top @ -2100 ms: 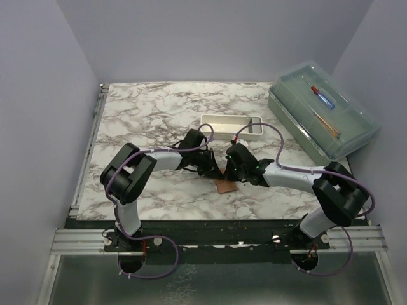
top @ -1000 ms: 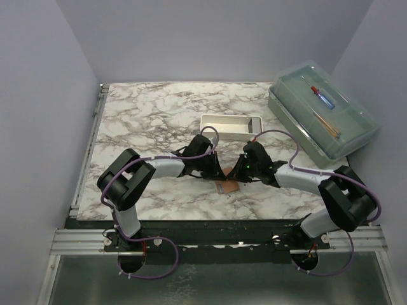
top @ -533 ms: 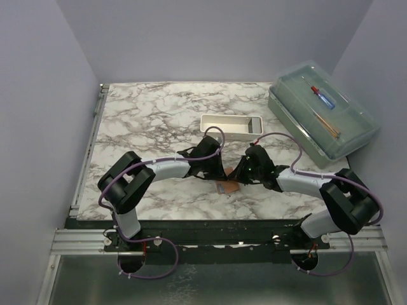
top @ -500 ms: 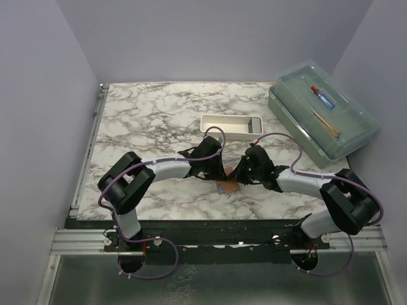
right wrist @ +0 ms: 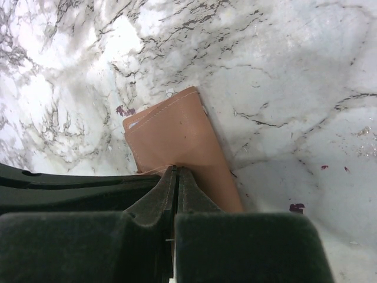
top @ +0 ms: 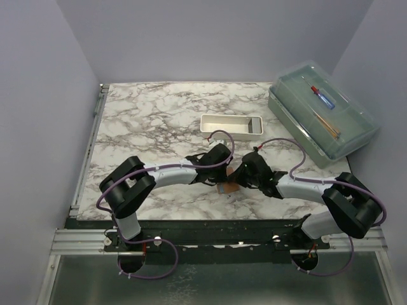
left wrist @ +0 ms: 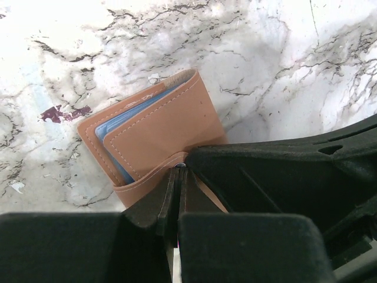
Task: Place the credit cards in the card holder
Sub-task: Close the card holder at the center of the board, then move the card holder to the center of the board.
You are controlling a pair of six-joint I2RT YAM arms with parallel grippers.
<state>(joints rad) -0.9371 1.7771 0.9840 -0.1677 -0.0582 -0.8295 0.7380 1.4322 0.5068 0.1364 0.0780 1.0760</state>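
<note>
Both closed — left claw (left wrist: 178, 171) and right claw (right wrist: 177, 171) pinch the tan card holder (left wrist: 162, 127). Blue credit cards (left wrist: 111, 131) show just ahead.

walls (top: 38, 95): plain pale lilac, on three sides
tabletop (top: 152, 114): white marble, grey veins
front rail (top: 216, 240): aluminium

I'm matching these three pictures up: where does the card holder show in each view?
Top view: card holder low centre, near the front edge of the table.
Left wrist: card holder centre-left, blue cards showing inside.
Right wrist: card holder centre, folded.
Shared landmark: the marble table beneath it.
</note>
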